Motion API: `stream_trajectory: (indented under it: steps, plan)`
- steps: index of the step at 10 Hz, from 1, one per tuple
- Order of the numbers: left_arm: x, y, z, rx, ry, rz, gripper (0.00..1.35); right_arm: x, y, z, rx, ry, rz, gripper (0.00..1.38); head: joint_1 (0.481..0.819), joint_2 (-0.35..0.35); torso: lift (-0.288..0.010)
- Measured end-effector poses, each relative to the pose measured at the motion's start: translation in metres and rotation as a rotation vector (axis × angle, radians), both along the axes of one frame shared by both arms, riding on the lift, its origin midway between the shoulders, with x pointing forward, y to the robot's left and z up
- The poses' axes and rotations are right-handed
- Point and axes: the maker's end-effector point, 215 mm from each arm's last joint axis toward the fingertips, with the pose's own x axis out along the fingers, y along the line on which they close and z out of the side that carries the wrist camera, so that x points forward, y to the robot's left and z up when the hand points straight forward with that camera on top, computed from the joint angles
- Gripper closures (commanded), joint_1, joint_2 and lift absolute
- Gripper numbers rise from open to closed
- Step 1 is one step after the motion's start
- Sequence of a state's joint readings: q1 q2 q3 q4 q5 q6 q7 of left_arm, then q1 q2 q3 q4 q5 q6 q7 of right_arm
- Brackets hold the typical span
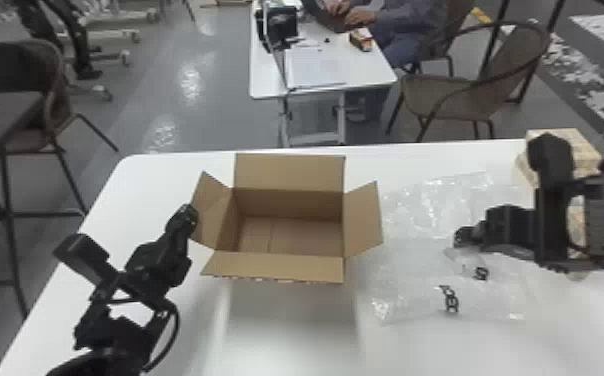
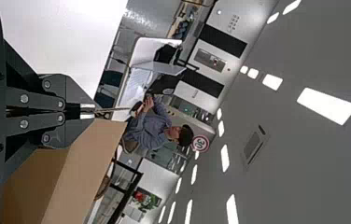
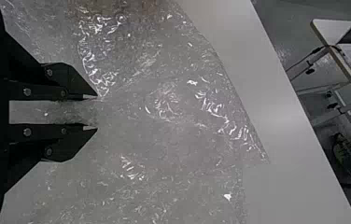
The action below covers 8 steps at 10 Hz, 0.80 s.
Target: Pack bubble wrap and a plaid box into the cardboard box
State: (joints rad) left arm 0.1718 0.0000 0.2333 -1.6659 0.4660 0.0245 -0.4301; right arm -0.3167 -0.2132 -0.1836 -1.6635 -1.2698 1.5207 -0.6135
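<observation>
The cardboard box (image 1: 288, 172) stands on the table with its flaps spread and its inside bare. At its left flap is my left gripper (image 1: 184, 220); in the left wrist view the left gripper (image 2: 88, 111) is shut on that thin flap, seen edge-on. Clear bubble wrap (image 1: 416, 280) lies flat right of the box. My right gripper (image 1: 460, 239) is over the wrap; in the right wrist view the right gripper (image 3: 97, 112) is nearly shut, with bubble wrap (image 3: 164, 140) showing between and beyond its fingers. A yellowish plaid box (image 1: 563, 142) sits at the back right, partly hidden by the right arm.
The white table (image 1: 151, 185) has its back edge just behind the cardboard box. Beyond it stand another white table (image 1: 316, 67) with papers and a chair (image 1: 456, 95). The right arm passes close in front of the plaid box.
</observation>
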Motion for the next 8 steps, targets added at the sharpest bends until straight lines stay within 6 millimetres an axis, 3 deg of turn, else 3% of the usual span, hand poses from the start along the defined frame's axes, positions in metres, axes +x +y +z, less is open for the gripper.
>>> stream_trajectory:
  steps: [2,5,8]
  plan:
    - [0.000,0.003,0.000,0.002,-0.001,0.009,1.20,-0.017,0.002,0.038,0.091,-0.079,0.026,1.00,0.695,0.104,-0.110]
    - [0.000,0.005,0.000,0.007,0.003,0.019,1.20,-0.030,0.026,0.100,0.221,-0.202,0.096,1.00,0.695,0.131,-0.110]
    - [0.000,0.011,-0.004,0.011,0.012,0.087,1.20,-0.034,0.044,0.135,0.303,-0.268,0.125,1.00,0.695,0.157,-0.110]
